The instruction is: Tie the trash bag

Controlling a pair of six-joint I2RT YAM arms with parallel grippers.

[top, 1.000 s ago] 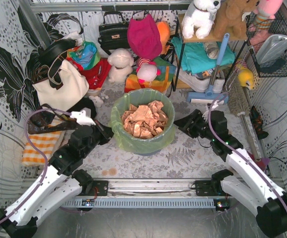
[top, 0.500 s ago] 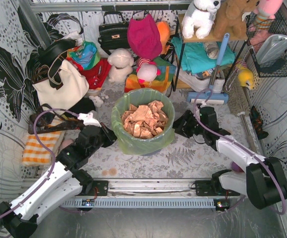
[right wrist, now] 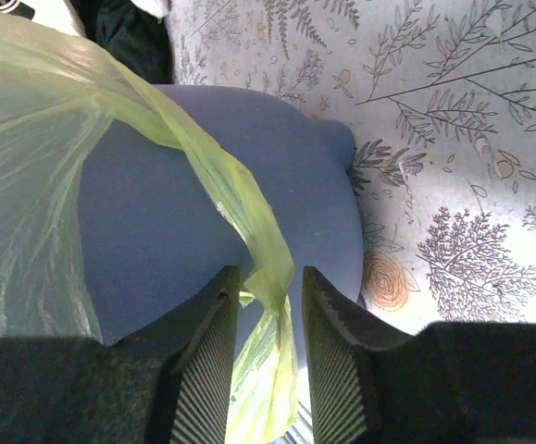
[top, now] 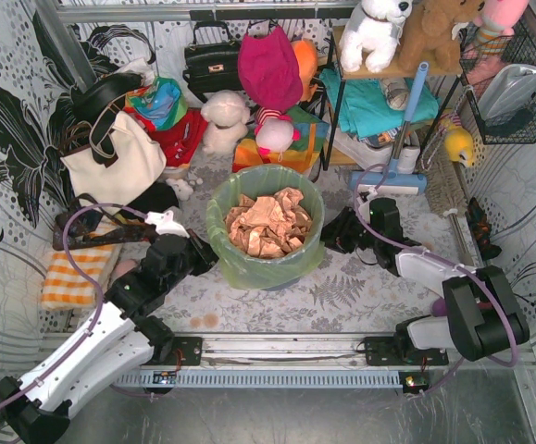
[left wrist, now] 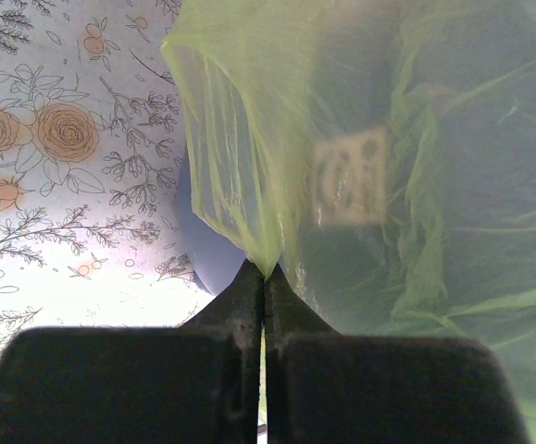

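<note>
Grip check: left end effector [left wrist: 264,301] is squeezed fully together on a pinch of the trash bag [left wrist: 416,185]. A thin fold of the light-green plastic rises straight out of the tips, and the rest of the film hangs right in front of the wrist cam. Right end effector [right wrist: 269,282] has its fingers apart w/ a twisted strand of the same green plastic running down btwn them. It doesn't look clamped, small gaps show beside the strand afaict. Behind that strand is the round blue-grey bin [right wrist: 156,231], standing on the floral-print counter [right wrist: 453,139]. From the top cam the bag lines the bin in the middle of the counter, edge folded out over the rim, mouth wide open, crumpled tan paper [top: 266,225] filling it. Left tip sits at the bag's overhang on the left side of the bin, right tip at the overhang on the right side. Further out: cream tote bag [top: 119,162] back left, orange striped cloth [top: 71,276] beside the left arm, plush toys [top: 376,32] up on the shelf at the back.
</note>
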